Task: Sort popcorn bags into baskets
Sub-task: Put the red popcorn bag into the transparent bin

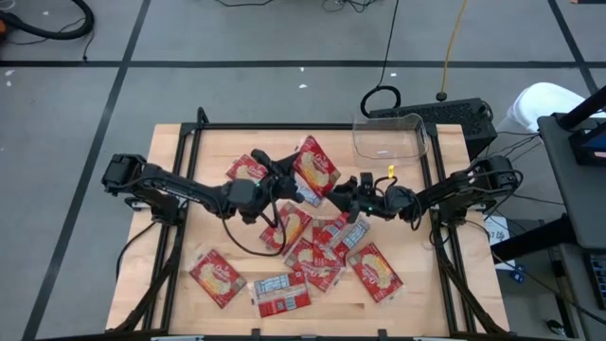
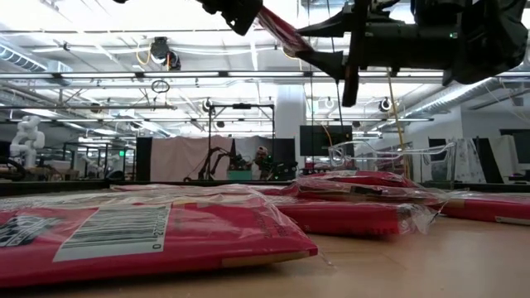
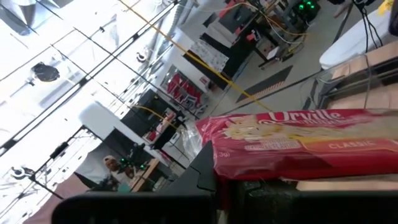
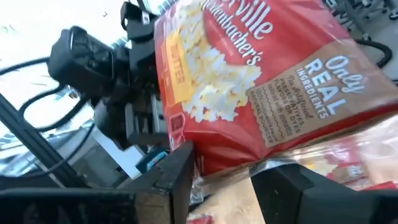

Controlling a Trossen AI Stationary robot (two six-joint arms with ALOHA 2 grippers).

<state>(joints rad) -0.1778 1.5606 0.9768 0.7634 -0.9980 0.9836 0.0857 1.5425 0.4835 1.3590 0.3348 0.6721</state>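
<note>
High view: left gripper (image 1: 284,185) clenches a flat red popcorn bag (image 1: 315,170) mid-desk; half-closed right gripper (image 1: 343,196) could tug it loose.

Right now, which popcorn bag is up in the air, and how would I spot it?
Look at the middle of the wooden table, where the two dark arms meet. There the left gripper holds one red popcorn bag up, with the right gripper at its other edge. It alone hangs above the table; the other bags lie flat.

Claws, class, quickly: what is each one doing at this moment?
Left claw: shut on a popcorn bag, held up over the table.
Right claw: open, fingers either side of the same bag's edge.
</note>
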